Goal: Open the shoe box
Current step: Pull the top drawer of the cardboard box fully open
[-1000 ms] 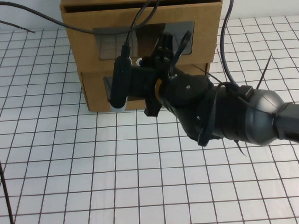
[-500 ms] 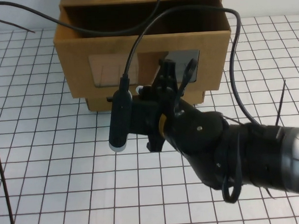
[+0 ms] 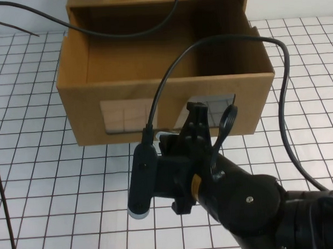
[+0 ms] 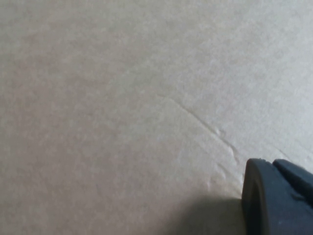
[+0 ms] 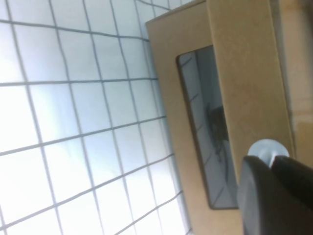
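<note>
The brown cardboard shoe box [image 3: 89, 105] stands at the far middle of the table, and its front panel with a clear window [image 3: 125, 115] stands out toward me, showing the dark hollow inside [image 3: 163, 42]. My right gripper [image 3: 196, 110] sits at the middle of that front panel. In the right wrist view the right gripper [image 5: 271, 159] is shut on a small white round pull tab [image 5: 264, 148] beside the window [image 5: 205, 122]. My left gripper [image 4: 273, 164] is out of the high view; its wrist view shows it shut, right against plain cardboard [image 4: 122, 98].
The table [image 3: 49, 205] is white with a black grid. Black cables [image 3: 125, 33] run across the box top and loop over the right arm [image 3: 251, 203]. A dark cylindrical camera [image 3: 141, 180] hangs off the right wrist.
The box front has come out toward me with the right gripper drawing back on the tab, so the inside now shows. The right arm has come nearer the camera.
</note>
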Robot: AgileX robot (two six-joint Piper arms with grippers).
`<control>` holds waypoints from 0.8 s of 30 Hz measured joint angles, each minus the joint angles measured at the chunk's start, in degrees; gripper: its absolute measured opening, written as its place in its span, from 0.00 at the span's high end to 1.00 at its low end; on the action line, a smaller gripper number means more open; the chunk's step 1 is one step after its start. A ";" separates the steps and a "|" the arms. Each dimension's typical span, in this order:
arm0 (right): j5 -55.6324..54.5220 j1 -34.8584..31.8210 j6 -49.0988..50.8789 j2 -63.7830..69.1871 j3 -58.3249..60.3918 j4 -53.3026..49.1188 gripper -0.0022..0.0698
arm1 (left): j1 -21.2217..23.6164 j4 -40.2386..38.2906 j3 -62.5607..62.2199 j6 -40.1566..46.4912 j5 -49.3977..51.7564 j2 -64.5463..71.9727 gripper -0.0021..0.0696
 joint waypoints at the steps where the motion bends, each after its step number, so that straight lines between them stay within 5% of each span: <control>1: 0.15 0.15 0.00 -0.05 0.01 0.54 0.96 | 0.00 0.00 0.00 -0.09 0.00 0.00 0.97; 24: 2.92 4.12 -0.11 -0.73 0.14 7.87 0.96 | 0.00 0.00 0.00 -0.43 0.00 0.00 0.97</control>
